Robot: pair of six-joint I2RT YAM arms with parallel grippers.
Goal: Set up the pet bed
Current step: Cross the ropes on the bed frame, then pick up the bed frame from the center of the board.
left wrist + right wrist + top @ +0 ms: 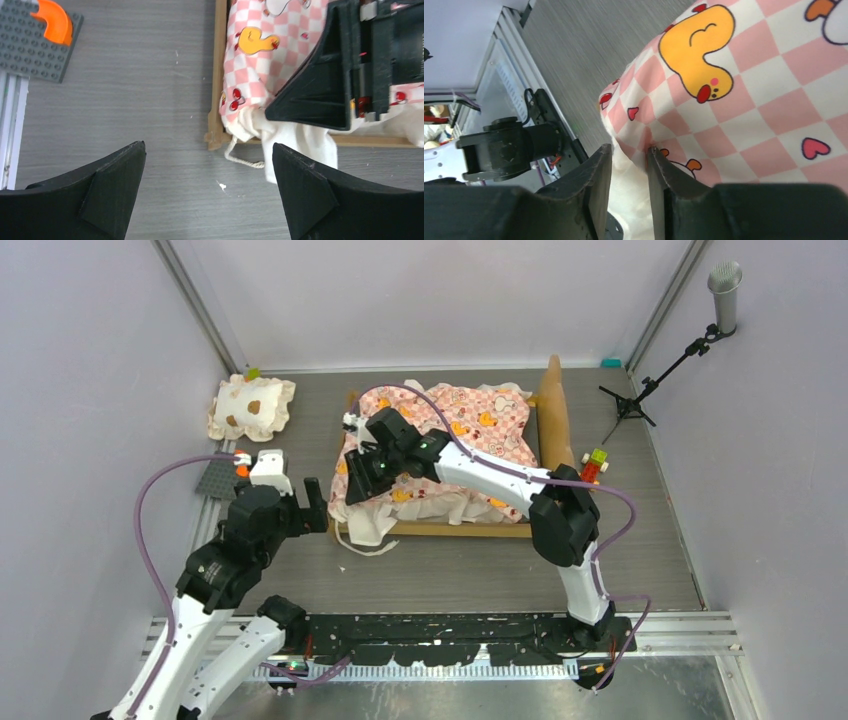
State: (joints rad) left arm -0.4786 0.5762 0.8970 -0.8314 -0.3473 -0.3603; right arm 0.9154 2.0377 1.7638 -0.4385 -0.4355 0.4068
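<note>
The pet bed's light-wood frame [460,530] lies mid-table with its headboard [553,405] on the right. The pink checkered mattress [470,420] sits bunched inside it, and its cream ruffle spills over the near-left corner [300,142]. My right gripper [362,472] hangs over that corner. Its jaws [630,150] stand a little apart, with the ruffle [634,200] and the mattress edge [749,100] loosely between them. My left gripper [312,502] is wide open [207,147] above the bare table, just left of the frame's corner [218,75], holding nothing.
A small cream pillow with brown spots [251,407] lies at the back left. A grey baseplate [30,50] with an orange piece [55,22] sits at the left edge. Toy bricks [594,465] stand right of the headboard. A microphone stand [650,380] occupies the back right. A white cord [240,161] trails off the bed.
</note>
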